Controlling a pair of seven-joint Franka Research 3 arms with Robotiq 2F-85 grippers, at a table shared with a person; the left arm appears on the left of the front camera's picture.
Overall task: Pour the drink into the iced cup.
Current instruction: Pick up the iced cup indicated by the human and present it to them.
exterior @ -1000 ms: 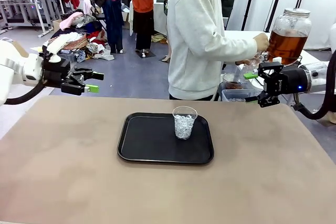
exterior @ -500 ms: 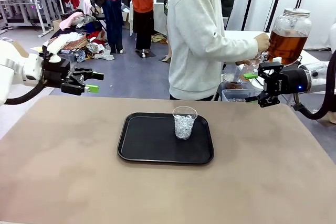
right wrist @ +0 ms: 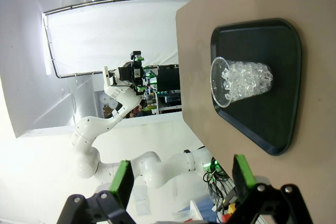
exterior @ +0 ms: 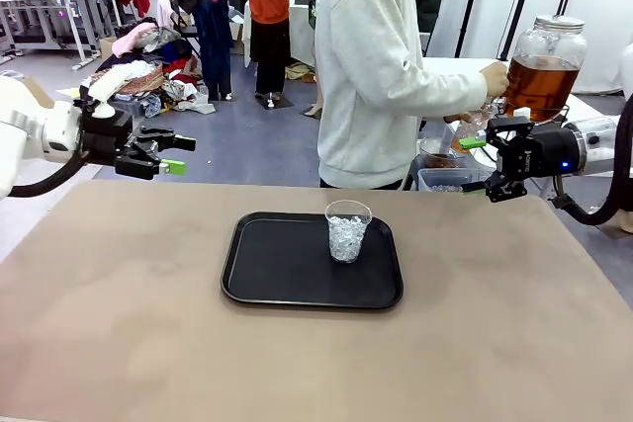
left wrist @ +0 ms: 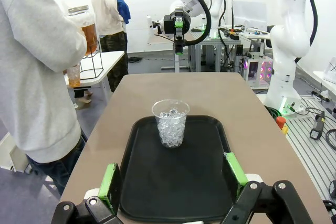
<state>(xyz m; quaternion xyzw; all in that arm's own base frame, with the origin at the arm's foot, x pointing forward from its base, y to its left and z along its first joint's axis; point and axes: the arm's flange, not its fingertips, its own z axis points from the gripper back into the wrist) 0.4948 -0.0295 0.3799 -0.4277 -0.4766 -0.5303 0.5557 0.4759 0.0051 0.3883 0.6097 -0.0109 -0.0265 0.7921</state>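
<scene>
The iced cup (exterior: pixel 348 229), clear plastic and packed with ice, stands upright on a black tray (exterior: pixel 259 284) at the table's middle. The drink (exterior: pixel 541 81) is amber liquid in a lidded glass jar on a side table at the far right. A person (exterior: pixel 381 66) has one hand (exterior: pixel 493 77) at the jar and holds a small clear cup (exterior: pixel 475 122) below it. My left gripper (exterior: pixel 180 154) hovers open off the table's far left corner. My right gripper (exterior: pixel 475 165) hangs open beyond the far right edge, just below the jar. The wrist views show the cup (left wrist: pixel 170 124) (right wrist: pixel 239 82) well beyond open fingers.
The tan table (exterior: pixel 119 323) has bare room around the tray on all sides. A clear bin (exterior: pixel 440 179) sits low behind the far edge near my right gripper. Clothes and other tables lie farther back on the left.
</scene>
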